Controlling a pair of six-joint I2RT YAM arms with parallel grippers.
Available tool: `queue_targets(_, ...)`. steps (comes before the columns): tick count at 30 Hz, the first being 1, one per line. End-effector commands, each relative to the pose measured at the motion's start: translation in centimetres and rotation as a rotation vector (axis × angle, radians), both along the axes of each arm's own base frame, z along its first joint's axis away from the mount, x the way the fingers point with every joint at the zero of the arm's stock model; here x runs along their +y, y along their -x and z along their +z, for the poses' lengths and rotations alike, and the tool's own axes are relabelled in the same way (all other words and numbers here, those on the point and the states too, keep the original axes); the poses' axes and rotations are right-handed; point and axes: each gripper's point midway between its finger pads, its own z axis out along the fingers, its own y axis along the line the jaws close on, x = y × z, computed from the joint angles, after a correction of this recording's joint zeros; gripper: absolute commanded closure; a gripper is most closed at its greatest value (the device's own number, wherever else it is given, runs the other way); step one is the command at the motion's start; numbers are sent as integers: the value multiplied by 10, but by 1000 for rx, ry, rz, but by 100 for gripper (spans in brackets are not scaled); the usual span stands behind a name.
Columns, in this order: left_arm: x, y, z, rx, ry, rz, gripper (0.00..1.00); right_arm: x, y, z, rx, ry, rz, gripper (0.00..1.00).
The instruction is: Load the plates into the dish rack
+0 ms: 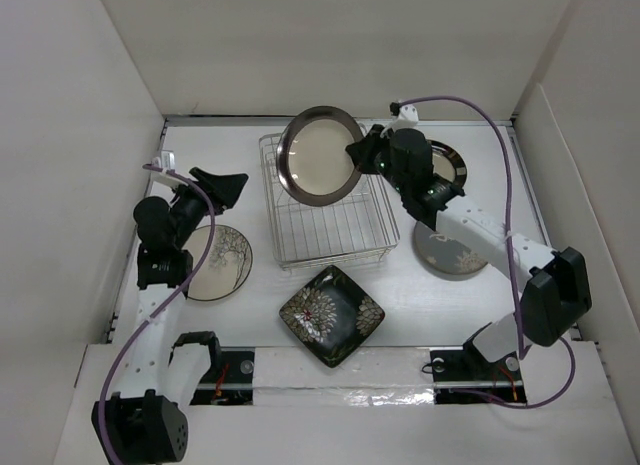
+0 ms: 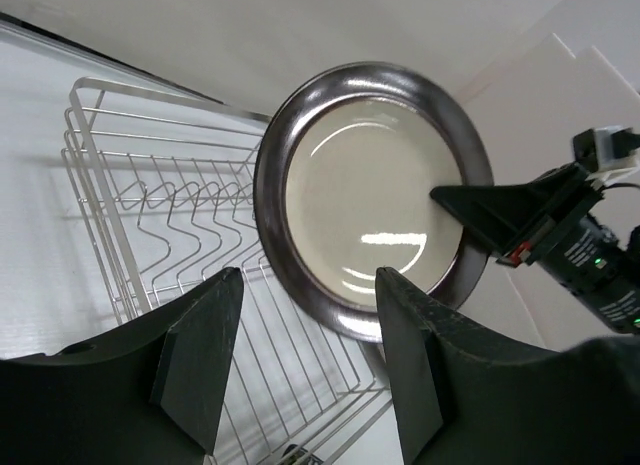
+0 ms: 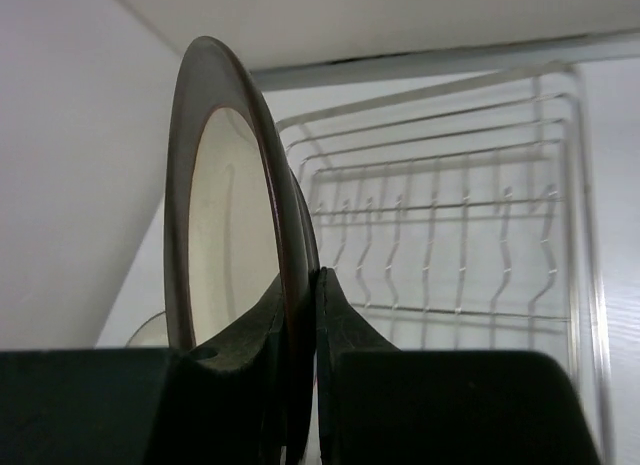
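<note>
The black-rimmed plate [image 1: 318,155] with a pale centre is held tilted over the back of the dish rack [image 1: 330,230]. My right gripper [image 1: 353,153] is shut on its right rim. In the right wrist view the plate [image 3: 225,205] is edge-on, its rim pinched at the gripper [image 3: 302,285], with the rack [image 3: 450,225] beyond. My left gripper [image 1: 238,188] is open and empty just left of the rack. In its own view the gripper [image 2: 310,280] faces the plate [image 2: 375,200] and the rack [image 2: 150,205]. I cannot tell whether the plate touches the wires.
The cream plate with the branch pattern [image 1: 222,260] lies left of the rack, under my left arm. The black square flowered plate [image 1: 332,315] lies in front of the rack. The grey plate [image 1: 447,253] sits to the right, partly under my right arm. A dark round dish [image 1: 452,165] shows behind that arm.
</note>
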Motion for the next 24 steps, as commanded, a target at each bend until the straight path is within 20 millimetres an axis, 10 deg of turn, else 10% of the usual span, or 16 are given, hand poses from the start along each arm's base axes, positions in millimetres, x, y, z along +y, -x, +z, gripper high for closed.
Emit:
queue_targets(1,-7,0,11,-46,-56,-12,49,-21,-18,110,-233,-83,-216,100)
queue_targets(24,-35,7,5,-18,-92,-118,53,54,-65,78,-188,479,-404,100)
